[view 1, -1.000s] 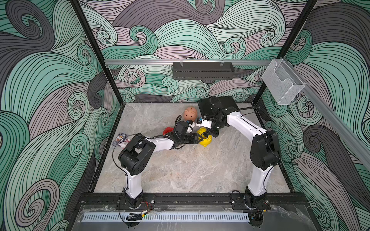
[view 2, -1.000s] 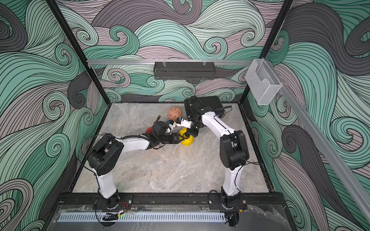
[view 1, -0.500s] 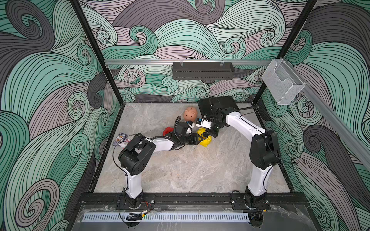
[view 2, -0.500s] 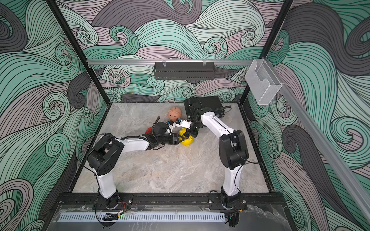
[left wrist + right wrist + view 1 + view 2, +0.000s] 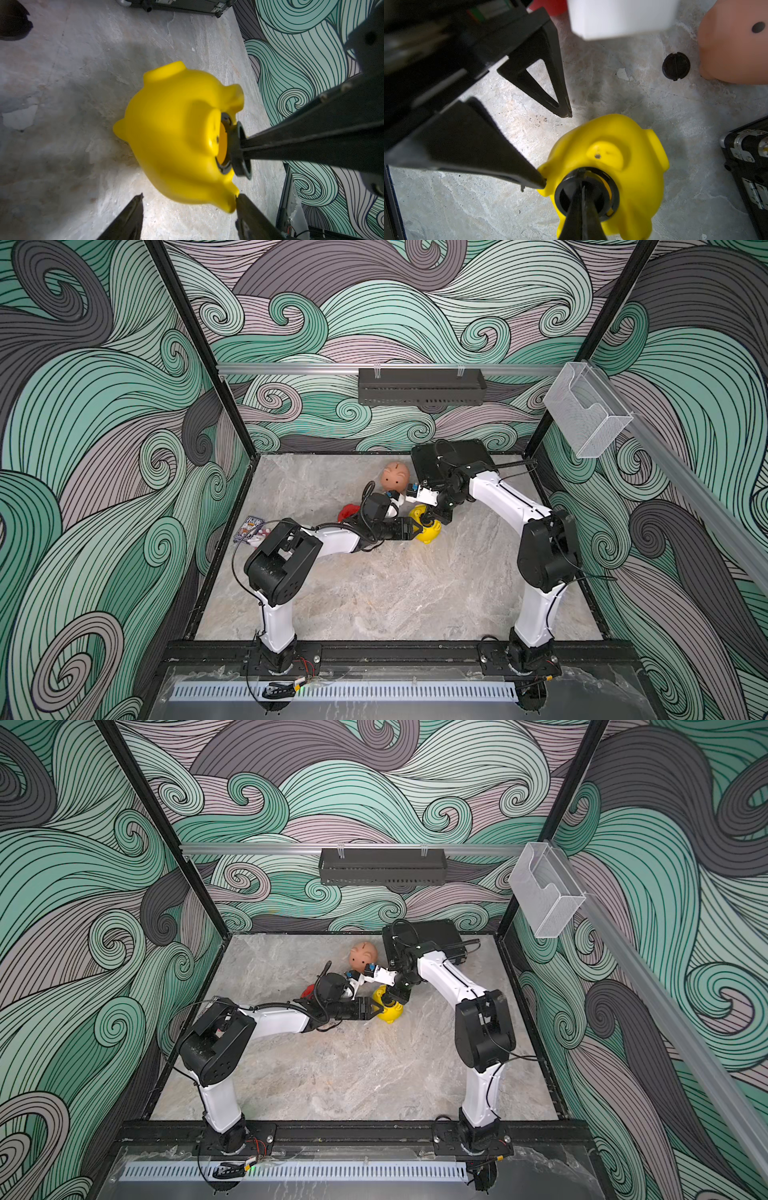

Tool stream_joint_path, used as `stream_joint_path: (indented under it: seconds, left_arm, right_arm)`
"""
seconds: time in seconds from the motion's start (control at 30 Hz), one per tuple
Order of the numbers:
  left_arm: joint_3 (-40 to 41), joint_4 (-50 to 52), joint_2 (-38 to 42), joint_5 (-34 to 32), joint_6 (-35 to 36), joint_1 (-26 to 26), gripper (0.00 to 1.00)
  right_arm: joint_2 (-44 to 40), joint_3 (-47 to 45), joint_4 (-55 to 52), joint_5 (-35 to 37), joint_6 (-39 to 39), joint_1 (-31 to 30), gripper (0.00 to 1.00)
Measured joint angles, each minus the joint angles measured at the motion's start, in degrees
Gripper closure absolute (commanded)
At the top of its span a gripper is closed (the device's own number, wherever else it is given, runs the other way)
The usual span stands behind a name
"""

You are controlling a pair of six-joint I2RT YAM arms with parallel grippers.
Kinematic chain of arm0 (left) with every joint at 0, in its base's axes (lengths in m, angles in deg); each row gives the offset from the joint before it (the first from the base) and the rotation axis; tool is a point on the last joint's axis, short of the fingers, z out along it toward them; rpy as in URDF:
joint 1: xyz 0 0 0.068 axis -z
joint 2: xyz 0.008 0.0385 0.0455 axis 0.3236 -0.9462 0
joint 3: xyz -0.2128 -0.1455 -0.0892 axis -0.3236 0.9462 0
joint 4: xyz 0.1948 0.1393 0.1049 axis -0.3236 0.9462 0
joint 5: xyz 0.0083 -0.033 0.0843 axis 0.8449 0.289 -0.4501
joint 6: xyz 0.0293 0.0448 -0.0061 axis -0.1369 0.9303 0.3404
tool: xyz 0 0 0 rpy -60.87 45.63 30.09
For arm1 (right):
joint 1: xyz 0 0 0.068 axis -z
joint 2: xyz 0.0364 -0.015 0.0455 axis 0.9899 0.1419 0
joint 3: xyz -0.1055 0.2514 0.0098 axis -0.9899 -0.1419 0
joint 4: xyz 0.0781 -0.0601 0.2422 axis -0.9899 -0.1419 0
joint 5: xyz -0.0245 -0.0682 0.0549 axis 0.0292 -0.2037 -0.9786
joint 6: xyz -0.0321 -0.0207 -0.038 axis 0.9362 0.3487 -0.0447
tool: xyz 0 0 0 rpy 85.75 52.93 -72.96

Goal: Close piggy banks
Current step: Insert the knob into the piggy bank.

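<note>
The left end effector (image 5: pixel 556 149) has been spread off the yellow piggy bank (image 5: pixel 623 158) — one tip touching — while the plug (image 5: pixel 586 194) is held pinched at the belly hole by the right end effector (image 5: pixel 245 148), not yet seated.

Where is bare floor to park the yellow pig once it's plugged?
The wide marble stretch between the two arm bases lies bare. It is crowded farther back, where the yellow pig, red pig, peach pig, loose plug and black case cluster.
</note>
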Motion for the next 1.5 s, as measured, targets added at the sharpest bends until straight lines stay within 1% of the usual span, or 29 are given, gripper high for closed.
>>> stream_joint_path:
  seconds: [0.43,0.83,1.5]
  left_arm:
    - [0.5,-0.1,1.0,0.4,0.0,0.0,0.32]
    - [0.5,-0.1,1.0,0.4,0.0,0.0,0.33]
    - [1.5,-0.1,0.6,0.4,0.0,-0.3,0.33]
  right_arm:
    - [0.8,0.0,0.0,0.6,0.6,0.0,1.0]
    - [0.8,0.0,0.0,3.5,1.5,0.0,1.0]
    - [1.4,0.0,0.1,3.7,2.1,-0.3,1.0]
